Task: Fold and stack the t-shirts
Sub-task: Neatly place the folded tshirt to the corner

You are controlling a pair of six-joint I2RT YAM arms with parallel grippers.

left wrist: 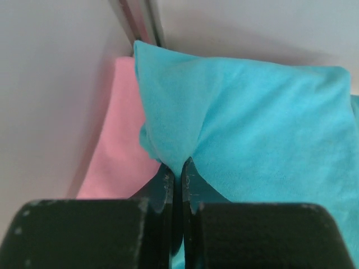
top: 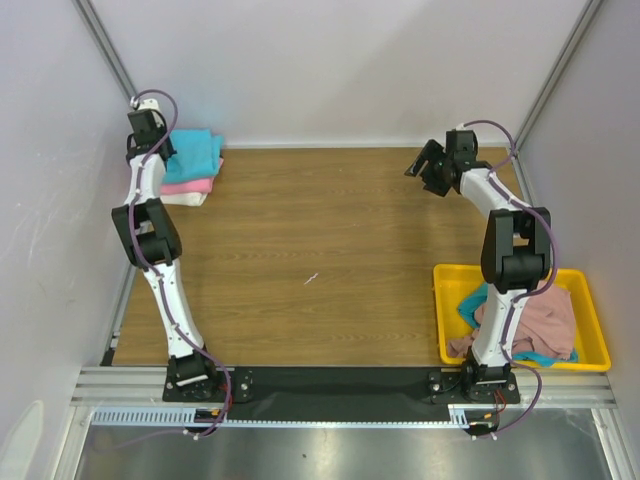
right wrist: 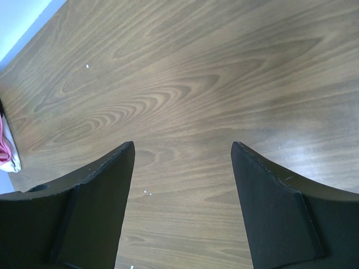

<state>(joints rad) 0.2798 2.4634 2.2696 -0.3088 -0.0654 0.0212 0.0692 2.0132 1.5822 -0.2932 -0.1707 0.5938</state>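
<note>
A folded stack sits at the table's far left corner: a turquoise t-shirt (top: 195, 150) on top, a pink one (top: 190, 186) under it and a white one (top: 185, 198) at the bottom. My left gripper (top: 160, 150) is shut on a pinch of the turquoise t-shirt (left wrist: 247, 123) near its edge, with the pink shirt (left wrist: 120, 145) showing beside it. My right gripper (top: 425, 168) is open and empty above bare wood at the far right; its fingers (right wrist: 106, 190) stand wide apart. More crumpled shirts, brownish-pink (top: 545, 320) and teal (top: 470, 300), lie in a yellow bin (top: 595, 335).
White walls and metal frame posts (left wrist: 140, 22) close in the table on the left, back and right. The yellow bin stands at the near right beside the right arm's base. The wooden tabletop (top: 320, 260) lies between the arms.
</note>
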